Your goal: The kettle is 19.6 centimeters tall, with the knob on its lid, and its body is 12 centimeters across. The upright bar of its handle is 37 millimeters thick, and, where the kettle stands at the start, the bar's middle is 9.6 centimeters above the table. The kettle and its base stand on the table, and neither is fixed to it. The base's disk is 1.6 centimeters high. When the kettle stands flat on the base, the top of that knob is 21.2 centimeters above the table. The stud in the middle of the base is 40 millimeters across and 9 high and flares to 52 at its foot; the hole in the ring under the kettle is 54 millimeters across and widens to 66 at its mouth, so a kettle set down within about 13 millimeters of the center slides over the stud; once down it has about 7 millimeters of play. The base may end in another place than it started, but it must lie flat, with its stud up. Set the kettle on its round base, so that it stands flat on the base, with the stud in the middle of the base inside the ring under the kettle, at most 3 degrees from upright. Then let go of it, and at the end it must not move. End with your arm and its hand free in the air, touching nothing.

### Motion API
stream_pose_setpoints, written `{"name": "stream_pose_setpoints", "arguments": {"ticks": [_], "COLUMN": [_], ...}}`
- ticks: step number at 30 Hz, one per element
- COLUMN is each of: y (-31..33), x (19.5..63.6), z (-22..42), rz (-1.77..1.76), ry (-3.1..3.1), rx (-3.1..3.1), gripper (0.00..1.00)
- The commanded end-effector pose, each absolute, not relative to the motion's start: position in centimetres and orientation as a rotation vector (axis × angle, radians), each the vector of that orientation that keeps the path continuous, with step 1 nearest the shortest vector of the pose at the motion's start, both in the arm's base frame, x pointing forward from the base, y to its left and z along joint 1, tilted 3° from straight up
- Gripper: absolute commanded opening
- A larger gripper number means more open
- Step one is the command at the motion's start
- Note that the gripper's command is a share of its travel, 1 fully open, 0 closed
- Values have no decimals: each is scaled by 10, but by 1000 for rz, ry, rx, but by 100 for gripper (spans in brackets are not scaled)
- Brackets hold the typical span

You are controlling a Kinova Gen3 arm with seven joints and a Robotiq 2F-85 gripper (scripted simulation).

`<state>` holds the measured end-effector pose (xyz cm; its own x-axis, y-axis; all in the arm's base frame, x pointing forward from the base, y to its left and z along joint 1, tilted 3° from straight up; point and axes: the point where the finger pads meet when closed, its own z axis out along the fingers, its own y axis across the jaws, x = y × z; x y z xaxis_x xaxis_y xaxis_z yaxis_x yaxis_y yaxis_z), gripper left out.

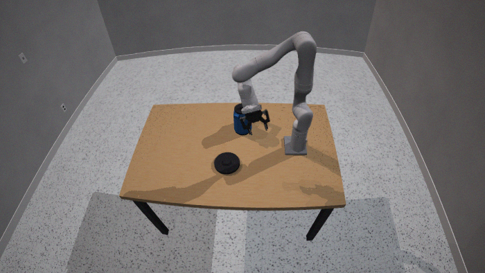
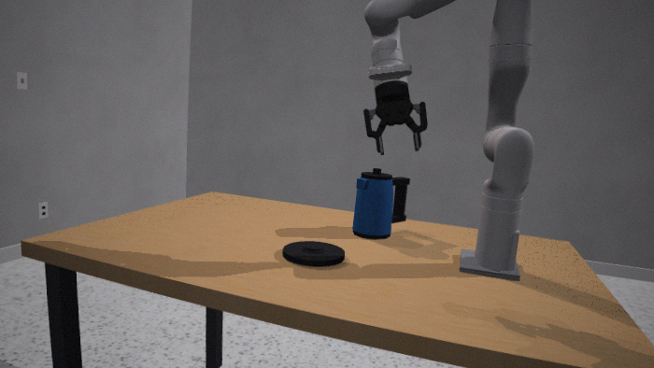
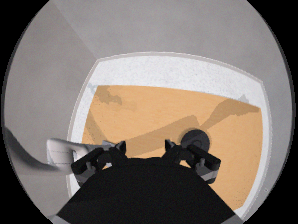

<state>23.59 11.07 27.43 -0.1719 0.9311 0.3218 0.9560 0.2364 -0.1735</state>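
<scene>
The blue kettle stands upright on the table, its black lid and knob on top. Its black handle points right in the exterior view, toward the arm's side. The round black base lies flat, stud up, in front of the kettle and apart from it. My gripper is open and empty, fingers pointing down, higher than the kettle's lid. In the top view it covers part of the kettle and hides the handle. The kettle does not show in the wrist view.
The wooden table carries the arm's grey mounting plate to the right of the kettle and base. The arm arches above the table's back part. Shadows of the arm and kettle lie across the table top.
</scene>
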Motion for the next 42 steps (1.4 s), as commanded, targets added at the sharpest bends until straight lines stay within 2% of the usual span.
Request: {"name": "stream_pose_setpoints", "arguments": {"ticks": [1, 42], "y": [107, 50], "x": [237, 251], "z": [277, 293], "rz": [-101, -37], "ry": [-2152, -1929], "rx": [-1769, -2221], "gripper": [80, 80]}}
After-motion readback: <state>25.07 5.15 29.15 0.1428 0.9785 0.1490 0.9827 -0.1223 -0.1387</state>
